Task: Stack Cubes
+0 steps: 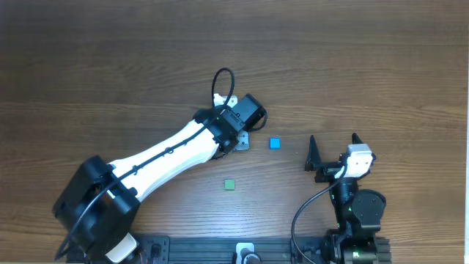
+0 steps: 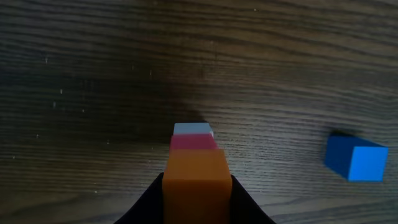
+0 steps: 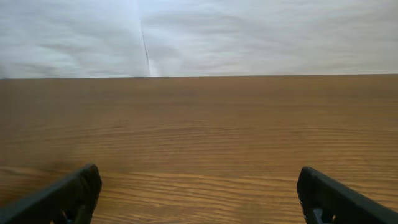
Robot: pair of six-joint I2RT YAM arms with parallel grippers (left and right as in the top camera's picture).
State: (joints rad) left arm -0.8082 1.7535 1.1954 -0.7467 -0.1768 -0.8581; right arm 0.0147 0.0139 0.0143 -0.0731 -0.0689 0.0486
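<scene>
Pinching orange cube (image 2: 196, 180), left gripper (image 2: 196, 200) sits centre frame above red cube (image 2: 193, 142) and pale cube (image 2: 193, 129). Right gripper (image 1: 333, 139) lower right, fingers spread; blue cube (image 1: 275, 143) between.

orange cube (image 2: 196, 183), red cube (image 2: 194, 142), white cube (image 2: 193, 129), blue cube (image 2: 356, 159), green cube (image 1: 230, 185)
</scene>
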